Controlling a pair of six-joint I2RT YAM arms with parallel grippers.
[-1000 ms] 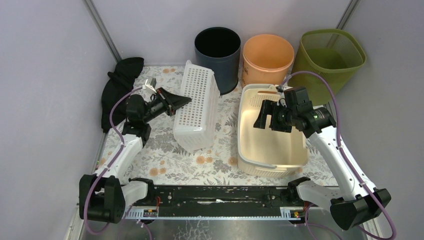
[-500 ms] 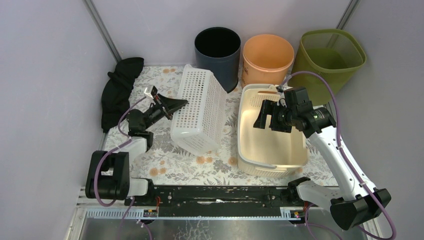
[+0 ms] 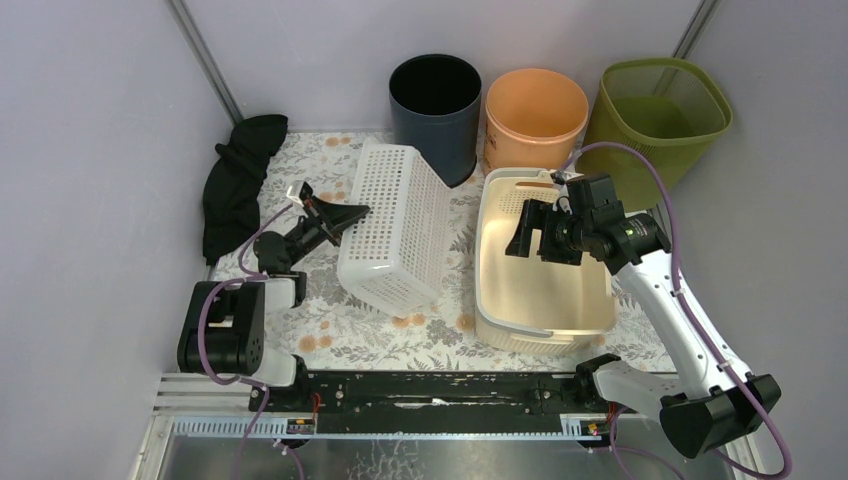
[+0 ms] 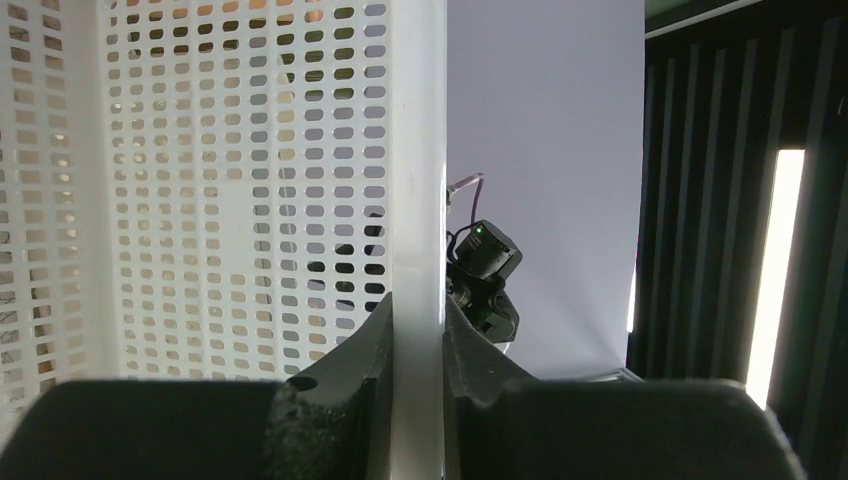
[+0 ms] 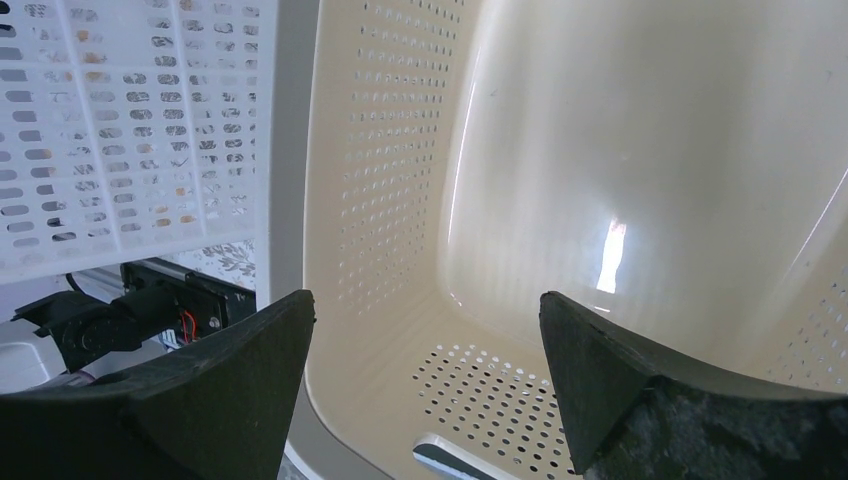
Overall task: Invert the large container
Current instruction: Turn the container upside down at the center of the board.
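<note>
**White basket up on its edge, flip only half made**

From overhead: the left pincer [image 3: 347, 212] is clamped on the rim of the white basket [image 3: 395, 225], which I take to be the large container. The basket is left of the middle of the counter [image 3: 340, 335], nearer the far edge. It is tipped up on one long side and leaning, neither upright nor over. Its lower edge rests on the counter just beside the cream tub [image 3: 545, 338]. The right pincer [image 3: 530, 232] hangs over that tub's hollow with its jaws wide and nothing in them. Three bins line the far edge, and a black cloth [image 3: 238, 185] lies in the far left corner.

Left wrist view: the grip is plain. The two dark fingers [image 4: 345, 385] are pinched narrow on a white rim strip that runs straight up between them. The perforated wall fills the picture to the left.

Right wrist view: the jaws are splayed wide with only the cream tub's smooth inside below them. The white basket's mesh shows at the upper left, close but not touched.

By my reading the step in hand is the tip-over. The next move calls for carrying the held rim on over and down to the left, away from the tub. The mouth should meet the counter without the basket knocking the tub, and then the pincer lets go.
</note>
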